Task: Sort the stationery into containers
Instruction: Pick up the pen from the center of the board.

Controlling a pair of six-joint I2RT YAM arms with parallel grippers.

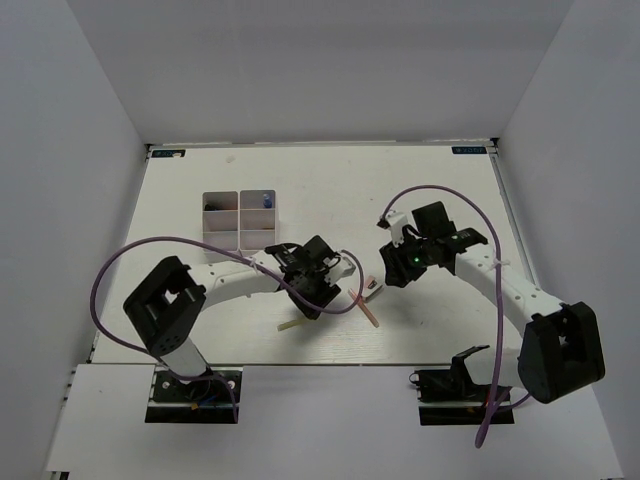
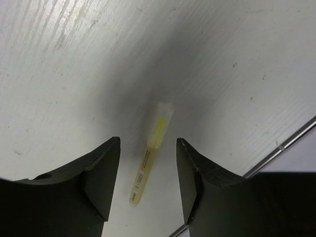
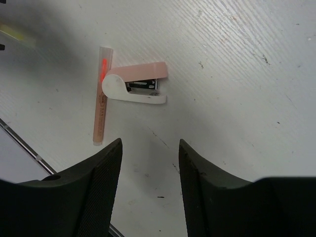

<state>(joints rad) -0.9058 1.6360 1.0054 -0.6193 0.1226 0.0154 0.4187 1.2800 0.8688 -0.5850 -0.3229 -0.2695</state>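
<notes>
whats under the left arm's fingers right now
A yellowish stick lies on the table between the open left fingers, untouched. From above, the arm covers part of it.

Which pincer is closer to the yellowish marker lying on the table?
Left. The left pincer hangs open right over the yellowish marker, a finger either side. The right pincer sits off to the side, open near a pink stapler.

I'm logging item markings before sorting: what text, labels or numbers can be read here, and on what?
No text can be quoted; nothing is legible.
On the yellow stick: dark print along the barrel, too blurred to read.
On the pink stick: small print along the barrel, too small to read.
On the stapler: no text visible.
On the left sticker and right sticker at the table's far corners: too small to read.
</notes>
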